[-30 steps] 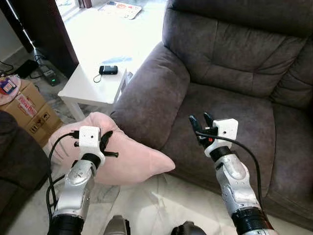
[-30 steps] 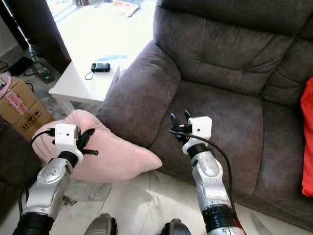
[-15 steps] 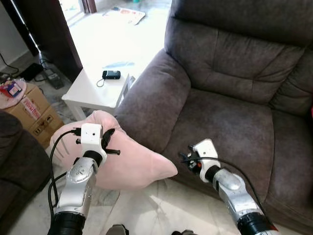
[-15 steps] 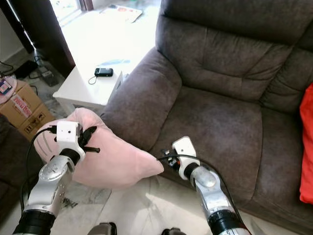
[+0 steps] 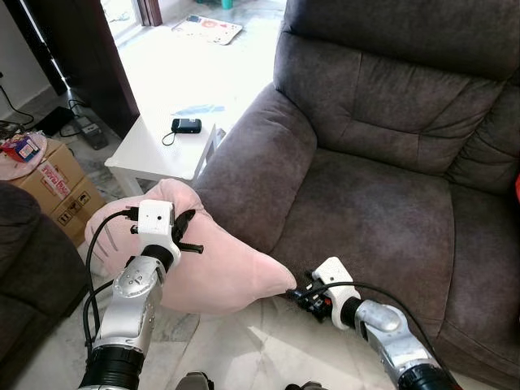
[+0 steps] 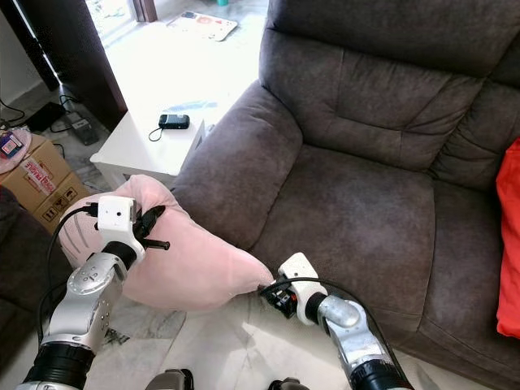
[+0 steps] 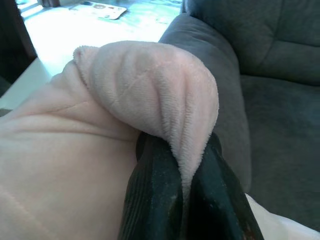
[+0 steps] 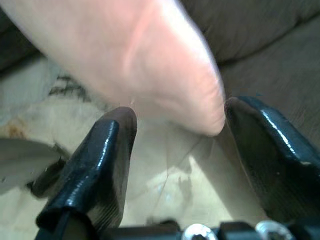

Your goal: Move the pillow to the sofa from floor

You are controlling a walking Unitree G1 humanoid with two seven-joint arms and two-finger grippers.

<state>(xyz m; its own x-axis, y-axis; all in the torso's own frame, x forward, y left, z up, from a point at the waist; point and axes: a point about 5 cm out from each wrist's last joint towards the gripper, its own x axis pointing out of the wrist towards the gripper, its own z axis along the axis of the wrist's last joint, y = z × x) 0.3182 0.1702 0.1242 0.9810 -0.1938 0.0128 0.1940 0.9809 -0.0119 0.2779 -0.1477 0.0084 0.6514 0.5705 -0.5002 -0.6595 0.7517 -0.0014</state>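
The left end effector pinches a folded upper corner of the pink pillow, fingers closed tight on the fabric. The right end effector is spread wide, its fingers either side of the pillow's lower corner. The pillow leans against the grey sofa arm, above the floor. A white bench stands behind.

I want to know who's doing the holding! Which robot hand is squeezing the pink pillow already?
The left gripper: it is shut on a fold of the pink pillow. The right gripper is open, fingers either side of the pillow's corner.
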